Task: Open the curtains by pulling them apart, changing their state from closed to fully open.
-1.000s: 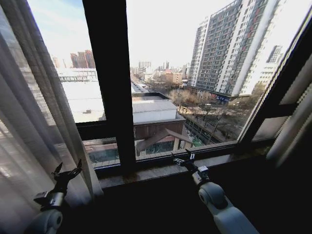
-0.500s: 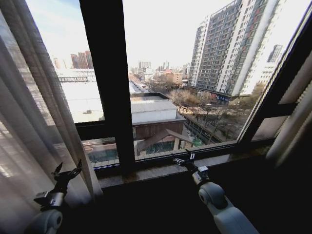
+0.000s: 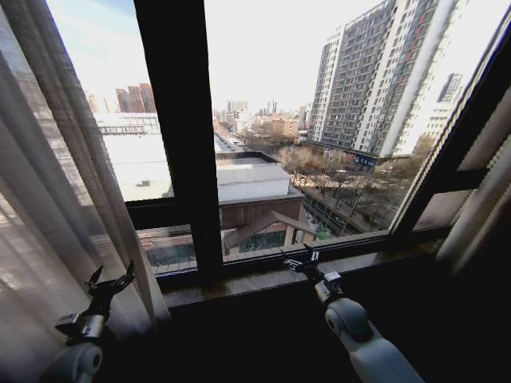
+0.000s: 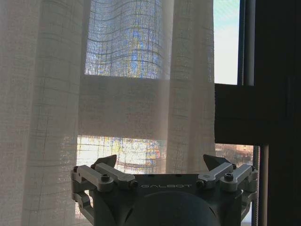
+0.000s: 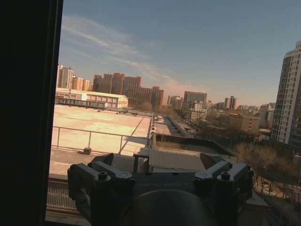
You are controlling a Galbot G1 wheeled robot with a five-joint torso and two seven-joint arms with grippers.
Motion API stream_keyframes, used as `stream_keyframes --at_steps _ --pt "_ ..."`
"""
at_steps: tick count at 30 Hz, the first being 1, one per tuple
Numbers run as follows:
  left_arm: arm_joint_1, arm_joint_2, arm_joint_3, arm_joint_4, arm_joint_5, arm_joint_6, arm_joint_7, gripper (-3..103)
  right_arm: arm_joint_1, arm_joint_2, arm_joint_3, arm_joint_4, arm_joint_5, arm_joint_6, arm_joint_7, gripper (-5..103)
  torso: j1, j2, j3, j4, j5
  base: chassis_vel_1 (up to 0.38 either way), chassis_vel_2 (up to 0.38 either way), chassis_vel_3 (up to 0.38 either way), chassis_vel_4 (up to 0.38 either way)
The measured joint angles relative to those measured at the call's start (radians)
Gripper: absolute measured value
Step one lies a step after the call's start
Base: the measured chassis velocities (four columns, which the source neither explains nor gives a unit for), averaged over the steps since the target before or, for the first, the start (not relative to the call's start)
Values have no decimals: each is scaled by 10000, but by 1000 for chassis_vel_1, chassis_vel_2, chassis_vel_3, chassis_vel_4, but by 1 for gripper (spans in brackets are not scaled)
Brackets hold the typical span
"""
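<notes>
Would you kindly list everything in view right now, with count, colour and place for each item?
sheer curtain: one panel, white and pleated, gathered at the left side of the window.
curtain at right: one, pale, bunched at the right edge of the window.
window frame: one, dark, with a thick upright post left of centre and a crossbar low down.
window sill: one, dark brownish ledge along the bottom of the glass.
buildings outside: several, grey high-rise at right, low white-roofed blocks in the middle.
left gripper: one, dark, open, low at the left beside the sheer curtain, not holding it.
right gripper: one, dark, open, at the window sill near the centre, empty.
</notes>
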Motion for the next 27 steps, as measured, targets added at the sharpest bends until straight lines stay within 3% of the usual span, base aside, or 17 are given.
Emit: stream_keyframes --at_steps 27 --pt "0 0 1 0 0 0 2 100 0 0 0 0 0 0 0 100 1 1 0 0 1 -31 -30 26 32"
